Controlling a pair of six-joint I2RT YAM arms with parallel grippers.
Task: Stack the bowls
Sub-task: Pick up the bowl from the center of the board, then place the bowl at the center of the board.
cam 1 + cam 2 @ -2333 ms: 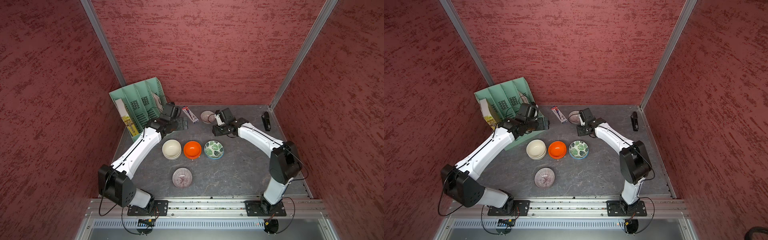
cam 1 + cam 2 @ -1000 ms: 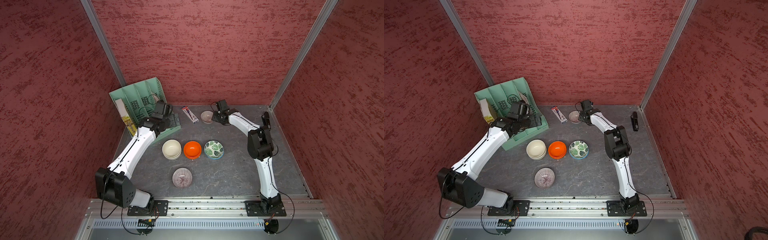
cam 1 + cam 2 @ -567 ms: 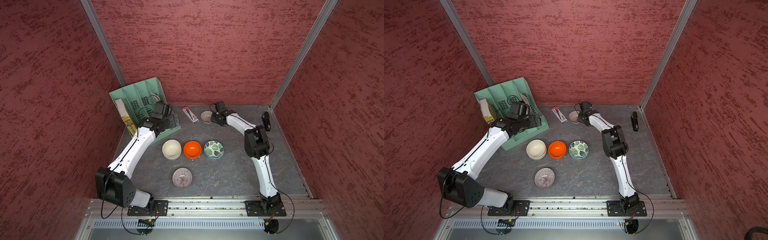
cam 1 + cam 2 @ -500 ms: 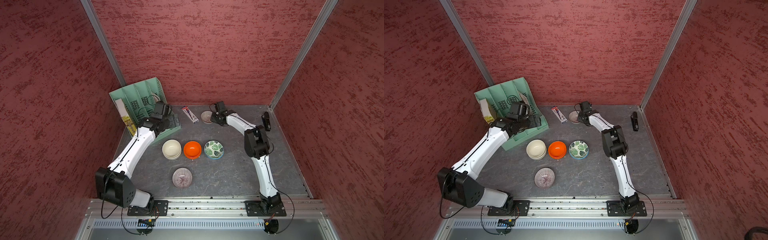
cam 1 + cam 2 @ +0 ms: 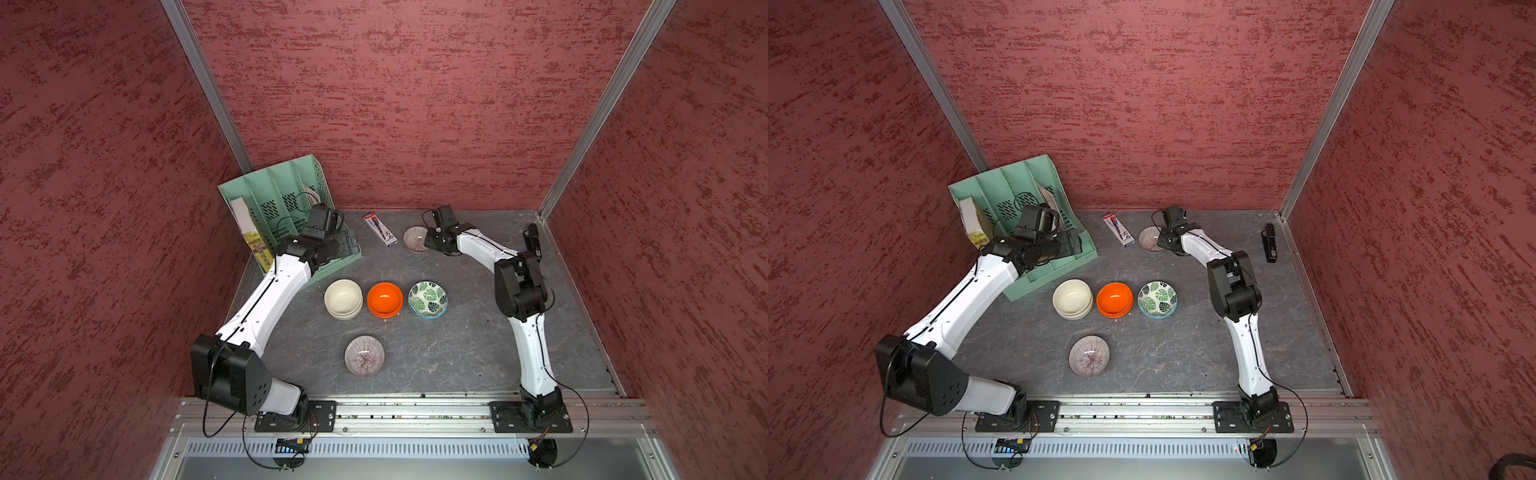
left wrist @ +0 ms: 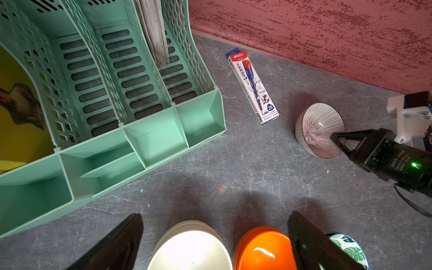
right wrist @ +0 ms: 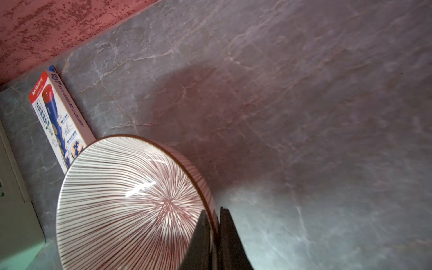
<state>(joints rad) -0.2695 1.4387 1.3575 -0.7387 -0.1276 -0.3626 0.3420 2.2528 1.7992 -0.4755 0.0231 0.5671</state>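
Purple-lined bowl pinched at the rim by my right claw

Seen from my right wrist, my right claw is closed on the wall of the purple-lined bowl. One finger is inside the rim and one outside, nearly meeting, with only the thin wall between them. In both top views the bowl sits at the far end of the grey table, near the back wall. It is just beside a pencil box and well apart from the other bowls. Whether its foot has left the table I cannot tell.

My left claw hangs spread wide and holds nothing, near the front of the green file rack. Mid-table, three lots stand close together in a row. The cream bowls, one nested in the other, are nearest my left arm. The orange bowls, likewise nested, are in the middle. A green-leaf bowl stands towards my right arm, with a second rim showing beneath it. A second lined bowl stands alone and upright nearer my bases, in front of the orange pair. A small black object lies by the table's right edge.
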